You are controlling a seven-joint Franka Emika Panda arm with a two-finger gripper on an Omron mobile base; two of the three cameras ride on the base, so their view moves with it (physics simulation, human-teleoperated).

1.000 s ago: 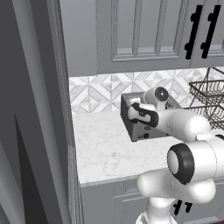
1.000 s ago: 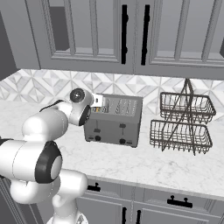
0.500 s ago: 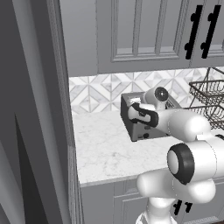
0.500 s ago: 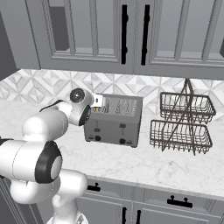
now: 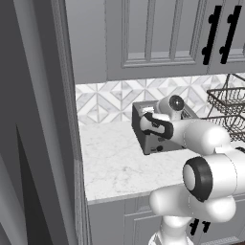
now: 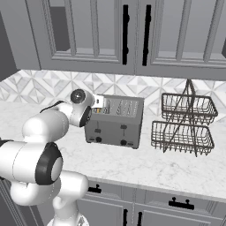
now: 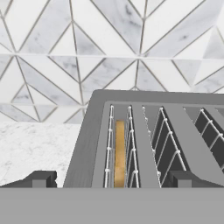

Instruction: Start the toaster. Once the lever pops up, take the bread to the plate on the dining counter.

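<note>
Marble counter: one toaster, one bread.

Bread upright in toaster slot

The arm has glossy white, rounded segments with black rings at the joints, a dark round cap near the wrist and a black band around the hand.
</note>
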